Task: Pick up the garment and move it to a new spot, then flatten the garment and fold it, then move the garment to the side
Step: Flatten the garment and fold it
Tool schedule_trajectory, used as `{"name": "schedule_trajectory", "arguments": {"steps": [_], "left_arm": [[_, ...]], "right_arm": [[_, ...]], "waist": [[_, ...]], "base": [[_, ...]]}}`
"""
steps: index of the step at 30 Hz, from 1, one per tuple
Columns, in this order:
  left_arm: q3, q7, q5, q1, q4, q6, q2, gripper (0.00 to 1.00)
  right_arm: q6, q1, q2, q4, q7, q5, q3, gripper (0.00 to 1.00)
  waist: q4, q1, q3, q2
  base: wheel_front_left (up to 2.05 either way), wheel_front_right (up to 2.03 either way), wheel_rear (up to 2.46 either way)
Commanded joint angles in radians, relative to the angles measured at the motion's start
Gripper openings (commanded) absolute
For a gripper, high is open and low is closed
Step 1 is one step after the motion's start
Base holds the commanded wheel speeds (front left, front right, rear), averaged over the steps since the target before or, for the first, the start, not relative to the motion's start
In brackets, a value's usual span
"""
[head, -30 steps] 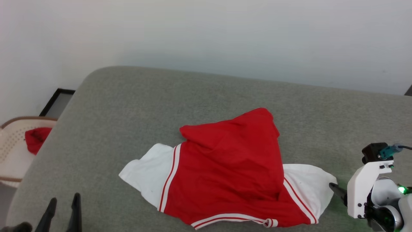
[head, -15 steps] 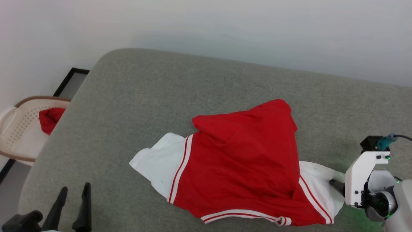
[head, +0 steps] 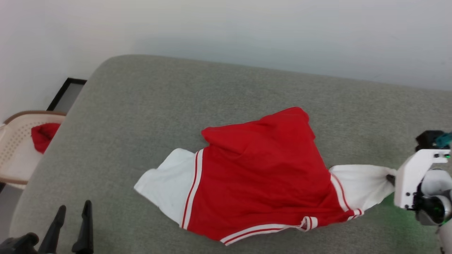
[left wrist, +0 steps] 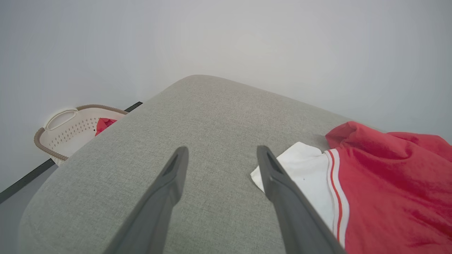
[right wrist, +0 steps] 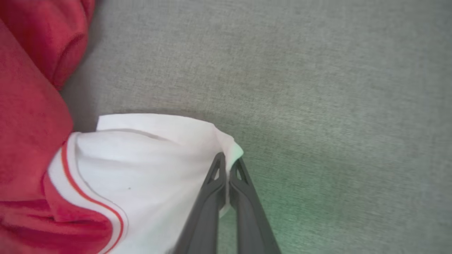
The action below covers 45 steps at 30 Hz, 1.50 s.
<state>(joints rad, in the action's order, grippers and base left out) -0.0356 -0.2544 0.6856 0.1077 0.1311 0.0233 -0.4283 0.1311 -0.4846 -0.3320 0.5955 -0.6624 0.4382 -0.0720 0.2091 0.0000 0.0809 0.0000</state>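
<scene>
Grey cushioned surface (head: 148, 106), rumpled red garment (head: 257, 173), white striped sleeves

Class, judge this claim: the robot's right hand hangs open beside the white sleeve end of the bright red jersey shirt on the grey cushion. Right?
No. The right hand is shut on the white sleeve end of the bright red jersey shirt on the grey cushion, as the right wrist view shows.

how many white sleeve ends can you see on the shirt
2. One sleeve end lies flat on the left of the shirt, near the open left pincer; the other is pinched in the right pincer.
</scene>
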Motion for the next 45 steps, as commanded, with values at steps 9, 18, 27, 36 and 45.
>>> {"name": "schedule_trajectory", "arguments": {"steps": [9, 18, 27, 36, 45], "left_arm": [[0.007, -0.003, -0.007, 0.019, -0.007, -0.007, -0.007, 1.0], [0.003, 0.004, 0.0, 0.022, -0.007, -0.005, -0.015, 1.0], [-0.006, 0.029, 0.007, 0.032, -0.014, -0.001, -0.033, 1.0], [-0.02, 0.136, 0.024, 0.035, -0.082, 0.001, -0.087, 1.0], [-0.03, 0.286, 0.069, 0.015, -0.184, -0.003, -0.145, 1.0]], "right_arm": [[-0.001, 0.039, -0.024, 0.038, 0.04, -0.08, 0.174, 0.0], [-0.001, 0.121, 0.031, 0.085, 0.044, -0.207, 0.367, 0.0], [-0.001, 0.125, 0.085, 0.037, 0.042, -0.22, 0.347, 1.0], [-0.001, 0.154, 0.087, -0.09, 0.031, -0.178, 0.291, 1.0], [-0.001, 0.201, 0.101, -0.276, 0.098, -0.133, 0.229, 1.0]], "waist": [[-0.045, 0.0, -0.019, 0.0], [-0.064, 0.0, -0.027, 0.0], [-0.095, 0.0, -0.047, 0.0], [-0.144, 0.0, -0.086, 0.0], [-0.211, 0.0, -0.106, 0.0]], "base": [[0.0, 0.0, 0.0], [0.0, 0.0, 0.0], [0.0, 0.0, 0.0], [0.0, 0.0, 0.0], [0.0, 0.0, 0.0]]}}
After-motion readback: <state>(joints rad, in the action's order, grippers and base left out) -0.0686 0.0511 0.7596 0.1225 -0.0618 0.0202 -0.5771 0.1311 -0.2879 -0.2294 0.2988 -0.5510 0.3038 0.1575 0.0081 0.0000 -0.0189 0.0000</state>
